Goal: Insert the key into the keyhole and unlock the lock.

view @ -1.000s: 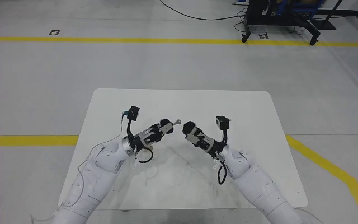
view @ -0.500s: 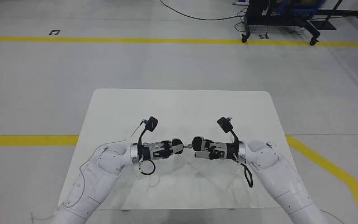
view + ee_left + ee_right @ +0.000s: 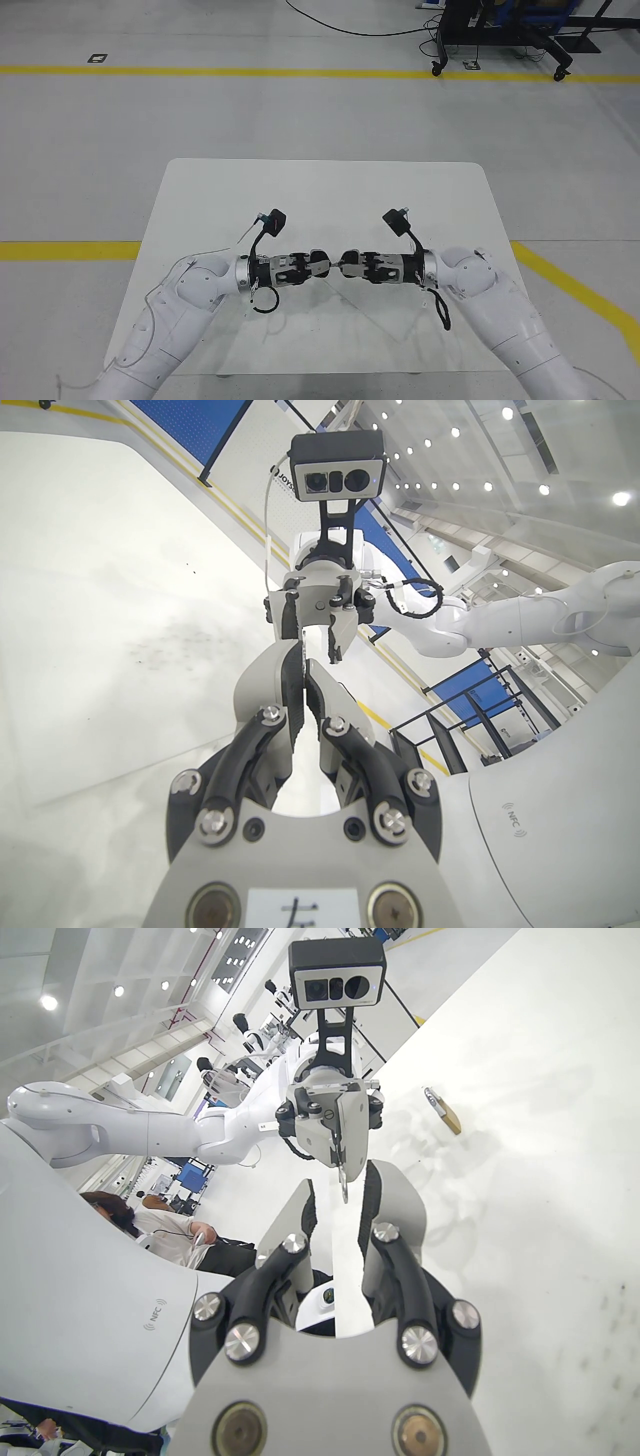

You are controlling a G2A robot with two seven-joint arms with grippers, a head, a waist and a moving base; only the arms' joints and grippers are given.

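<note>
Found the left gripper (image 3: 304,672) held above the middle of the flat white surface (image 3: 420,190), its jaws pinched together on one end of a thin, silvery metal key (image 3: 343,1184). Saw the rest of the key sticking out past the ribbed black pads (image 3: 292,685), straight toward the right gripper (image 3: 339,1198). Found that gripper nose to nose with the left one, jaws apart, one ribbed pad on each side of the key's free end. Could not tell whether either pad touched the key. Noted smooth grey metal shells behind the pads, curved black linkage bars and round shiny screw heads on both grippers. Spotted the lock (image 3: 444,1112), a small blocky brass-coloured padlock with a silvery shackle. Saw it lying on the surface, well apart from the key and lower than it, touched by neither gripper. Could not make out the keyhole. Noted faint dark scuffs and specks on the otherwise smooth surface.
</note>
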